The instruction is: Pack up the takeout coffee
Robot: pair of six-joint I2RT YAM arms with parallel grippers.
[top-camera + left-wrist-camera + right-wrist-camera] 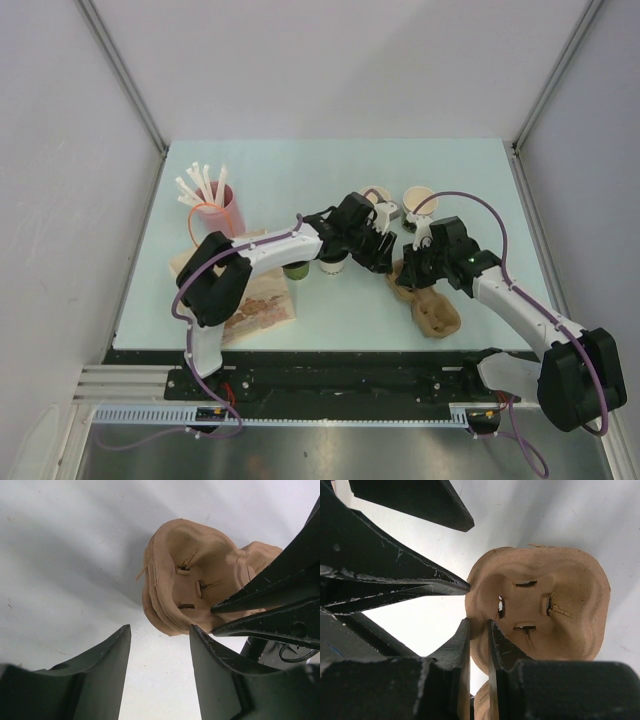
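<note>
The dark green cup (295,268) and the white cup (333,263) stand side by side at mid-table, partly under my left arm; their tops look dark. My left gripper (385,255) (160,627) is open and empty, just left of the brown pulp tray (430,305) (195,575). My right gripper (410,270) (479,630) is shut on the tray's rim (540,600) at its far end. In both wrist views the tray looks tilted, and its edge shows several layers. Each gripper's fingers show in the other's wrist view.
Two lidless cups (378,200) (418,198) stand behind the grippers. A pink cup (215,212) with white stirrers stands at the left. A brown paper bag (255,295) lies flat beneath my left arm. The walls close in on both sides.
</note>
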